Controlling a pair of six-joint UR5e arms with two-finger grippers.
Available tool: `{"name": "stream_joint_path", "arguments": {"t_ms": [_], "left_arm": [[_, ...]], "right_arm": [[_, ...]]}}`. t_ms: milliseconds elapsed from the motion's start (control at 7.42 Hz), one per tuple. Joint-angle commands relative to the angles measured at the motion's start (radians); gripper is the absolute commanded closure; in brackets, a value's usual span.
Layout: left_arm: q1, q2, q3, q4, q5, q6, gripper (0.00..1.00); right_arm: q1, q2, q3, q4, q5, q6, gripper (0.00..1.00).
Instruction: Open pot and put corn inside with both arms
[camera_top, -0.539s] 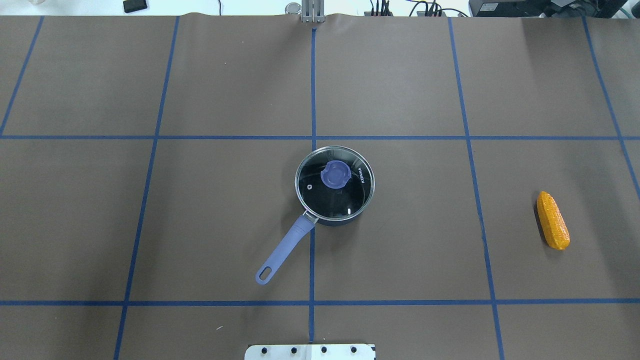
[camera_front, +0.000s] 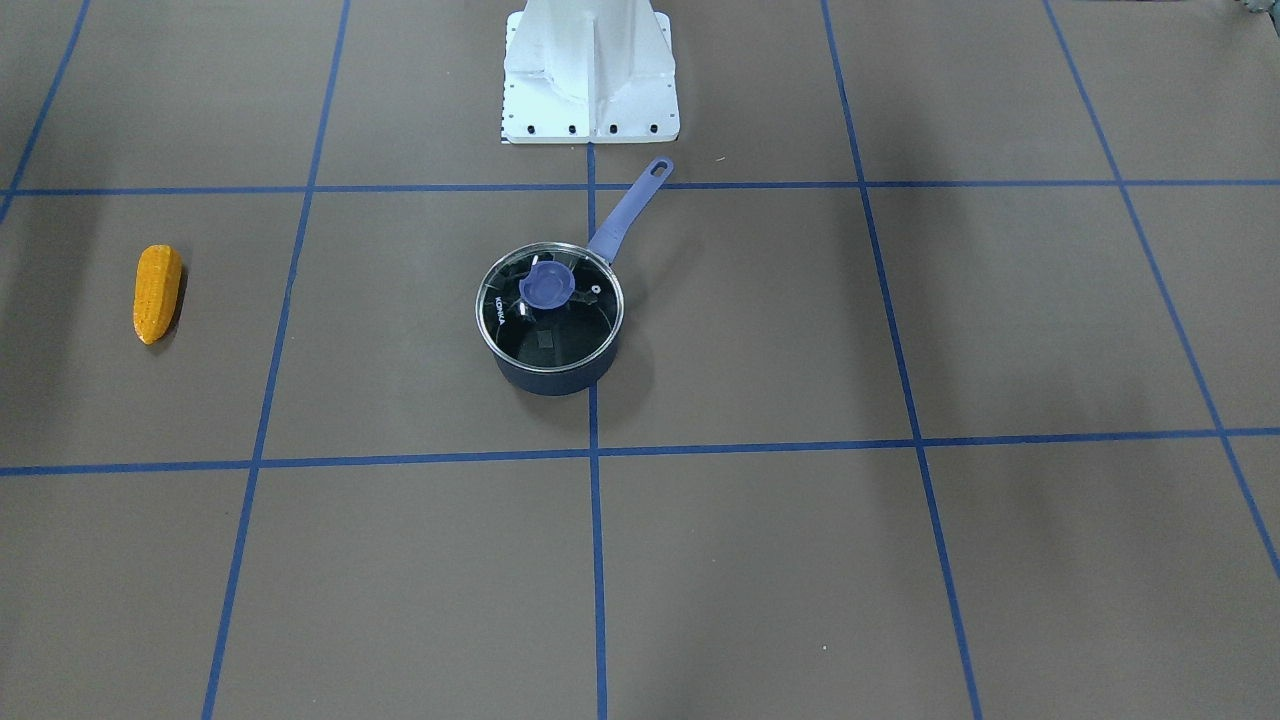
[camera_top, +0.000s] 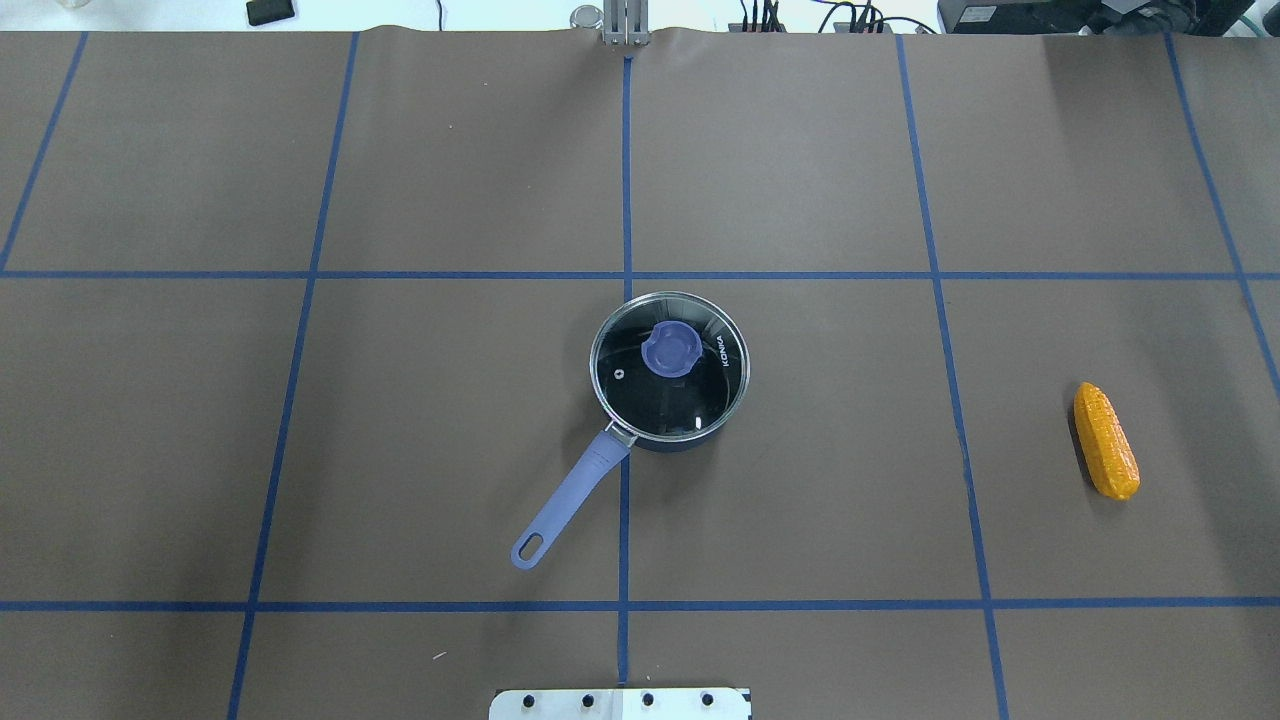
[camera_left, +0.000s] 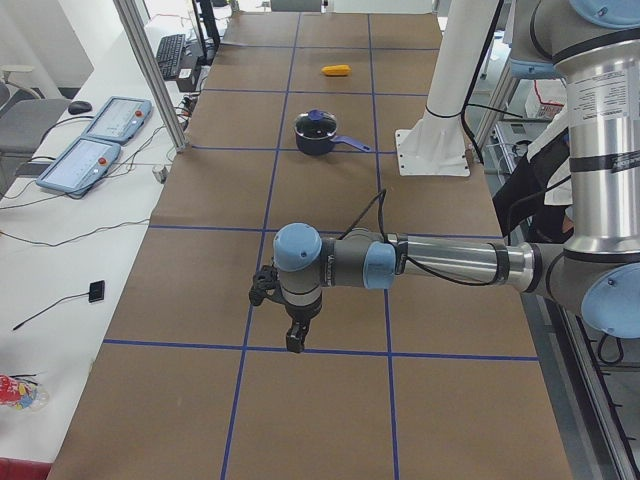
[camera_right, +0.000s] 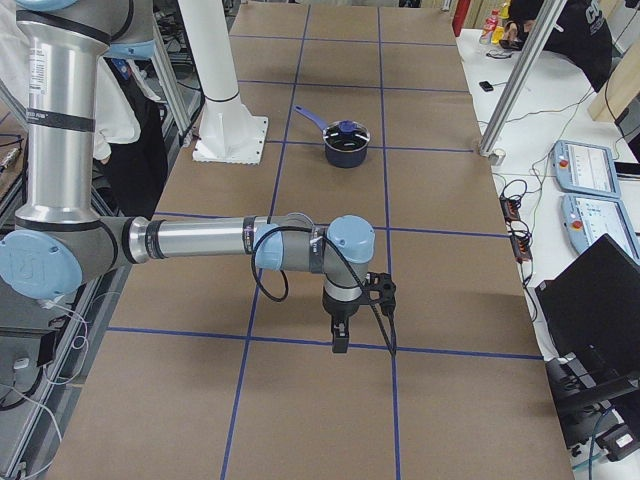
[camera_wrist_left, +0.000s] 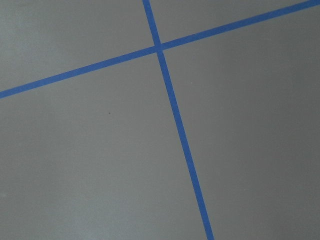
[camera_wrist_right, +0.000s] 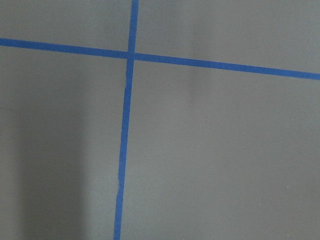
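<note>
The brown paper-covered tabletop (camera_top: 400, 450) carries a grid of blue tape lines (camera_top: 627, 170). The dark navy round metal pot (camera_front: 550, 378) has a long lavender-blue handle (camera_top: 570, 497) and a matching knob (camera_top: 669, 351) on its clear glass lid (camera_top: 690, 405), which is silver-rimmed with white lettering. The orange-yellow corn cob (camera_top: 1105, 441) shows rows of bumpy kernels. The grey-silver jointed left arm (camera_left: 450, 263) and right arm (camera_right: 200, 240) wear light blue joint caps, with black at the wrist ends. The flared base pedestal (camera_front: 590, 70) is white.
</note>
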Motion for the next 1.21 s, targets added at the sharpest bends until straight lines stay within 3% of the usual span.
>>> {"name": "stream_joint_path", "arguments": {"t_ms": [0, 270, 539, 809, 1078], "left_arm": [[0.000, -0.008, -0.004, -0.001, 0.000, -0.003, 0.02], [-0.002, -0.001, -0.043, 0.001, -0.080, -0.004, 0.02], [-0.002, -0.075, -0.072, -0.004, -0.080, -0.006, 0.02], [-0.002, -0.163, -0.076, -0.062, -0.074, -0.004, 0.02], [-0.002, -0.159, -0.079, -0.106, -0.077, -0.001, 0.02]], "right_arm": [[0.000, 0.002, 0.021, 0.000, 0.003, -0.001, 0.00], [0.000, 0.016, 0.028, 0.002, -0.001, 0.001, 0.00], [0.000, 0.053, 0.036, 0.023, 0.011, 0.012, 0.00], [0.000, 0.091, 0.021, 0.200, 0.014, 0.016, 0.00], [0.000, 0.090, 0.013, 0.239, 0.025, 0.010, 0.00]]}}
